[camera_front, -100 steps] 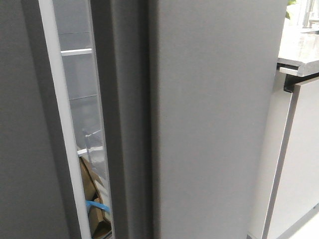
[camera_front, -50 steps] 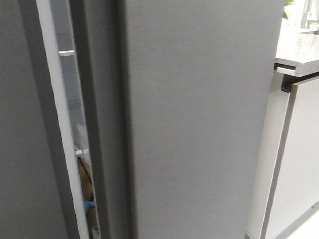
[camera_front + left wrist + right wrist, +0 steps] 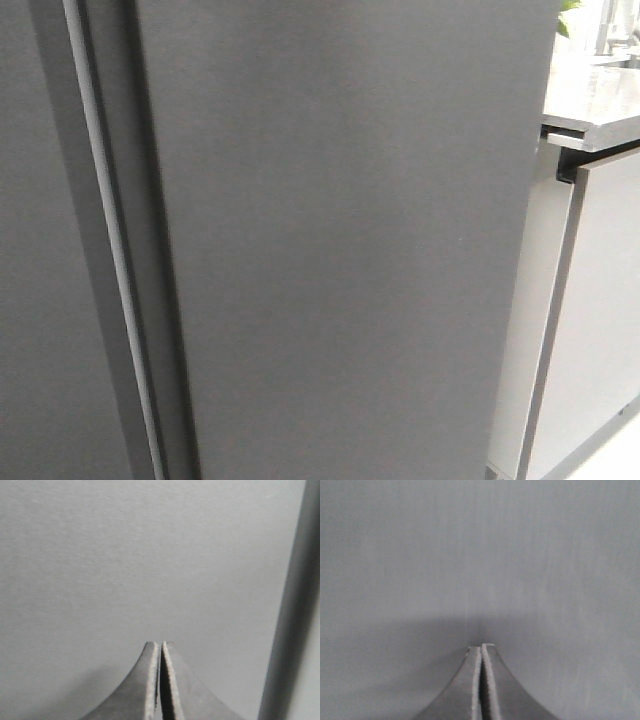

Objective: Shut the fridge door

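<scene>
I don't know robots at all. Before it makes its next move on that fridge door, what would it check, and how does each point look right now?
1. Fridge door nearly shut: ok, only a thin pale strip shows beside its dark edge.
2. Fully latched: cannot tell.
3. Left gripper closed for pushing: ok, fingers together.
4. Right gripper closed: ok, facing a plain grey surface.
5. Grippers touching the door: cannot tell.
6. Pale cabinet to the right not touching the door: ok.

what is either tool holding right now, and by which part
Nothing is held. The left tool and right tool are both shut on nothing, tips pointing at the flat face of the fridge door.
</scene>
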Robot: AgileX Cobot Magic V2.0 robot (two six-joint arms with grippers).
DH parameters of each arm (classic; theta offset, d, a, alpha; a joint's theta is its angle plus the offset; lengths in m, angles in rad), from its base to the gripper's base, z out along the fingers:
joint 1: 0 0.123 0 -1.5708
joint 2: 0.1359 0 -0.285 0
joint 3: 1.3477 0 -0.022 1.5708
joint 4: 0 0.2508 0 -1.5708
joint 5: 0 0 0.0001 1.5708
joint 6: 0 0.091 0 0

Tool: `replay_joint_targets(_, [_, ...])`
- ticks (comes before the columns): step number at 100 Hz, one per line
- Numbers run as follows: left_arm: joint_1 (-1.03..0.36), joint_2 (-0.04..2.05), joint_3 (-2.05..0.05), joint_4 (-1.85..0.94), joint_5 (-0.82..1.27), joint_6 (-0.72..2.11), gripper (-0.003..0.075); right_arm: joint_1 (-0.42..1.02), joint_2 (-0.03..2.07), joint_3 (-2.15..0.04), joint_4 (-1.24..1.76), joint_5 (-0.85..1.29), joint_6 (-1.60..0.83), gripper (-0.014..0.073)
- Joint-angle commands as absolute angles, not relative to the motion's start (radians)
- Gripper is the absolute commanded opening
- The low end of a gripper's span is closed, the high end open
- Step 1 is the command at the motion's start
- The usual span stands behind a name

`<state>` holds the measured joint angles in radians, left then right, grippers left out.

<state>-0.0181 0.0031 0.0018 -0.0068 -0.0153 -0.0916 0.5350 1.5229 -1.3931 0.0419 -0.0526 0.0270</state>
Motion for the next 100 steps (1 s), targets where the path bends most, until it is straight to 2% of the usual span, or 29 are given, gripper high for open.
replay_joint_targets(1, [-0.023, 0.022, 0.03, -0.008, -0.092, -0.095, -0.0021, 0.535, 1.477, -1.426, 0.04, -0.145, 0.024, -0.0076])
replay_joint_targets(20, [-0.023, 0.022, 0.03, -0.008, -0.092, -0.095, -0.0021, 0.521, 1.449, -1.378, 0.04, -0.172, 0.015, -0.0076])
replay_joint_targets(37, [-0.023, 0.022, 0.03, -0.008, -0.092, -0.095, -0.0021, 0.492, 1.344, -1.27, 0.04, -0.2, 0.013, -0.0076])
replay_joint_targets(100, [-0.023, 0.022, 0.03, -0.008, -0.092, -0.095, -0.0021, 0.19, 0.644, -0.653, -0.01, -0.2, 0.013, -0.0076])
